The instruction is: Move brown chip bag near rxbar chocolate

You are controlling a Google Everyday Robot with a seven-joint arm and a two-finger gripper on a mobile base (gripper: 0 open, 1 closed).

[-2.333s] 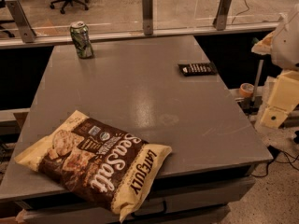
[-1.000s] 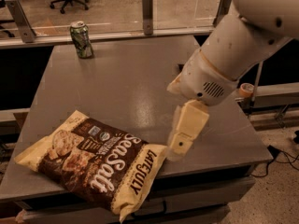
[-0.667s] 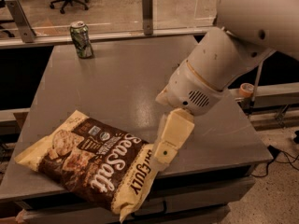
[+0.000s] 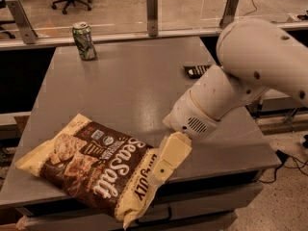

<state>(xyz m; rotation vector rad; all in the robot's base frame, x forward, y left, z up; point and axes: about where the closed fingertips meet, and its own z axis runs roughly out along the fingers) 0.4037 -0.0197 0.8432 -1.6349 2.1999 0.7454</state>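
Observation:
The brown chip bag (image 4: 91, 165) lies flat at the table's front left corner, its cream "Late July" end pointing right and hanging slightly over the front edge. The rxbar chocolate (image 4: 195, 71) is a small black wrapper at the table's far right, partly hidden behind my arm. My gripper (image 4: 161, 171) points down and to the left, right at the bag's cream end, touching or just above it. The big white arm (image 4: 240, 76) reaches in from the right.
A green drink can (image 4: 84, 41) stands upright at the table's back left. The grey table (image 4: 130, 90) has a glass rail with metal posts (image 4: 152, 13) along its far edge. Office chairs stand on the floor beyond.
My arm has swung in from the right and my gripper has dropped leftward and down onto the bag's cream end. The bag, bar and can have not moved.

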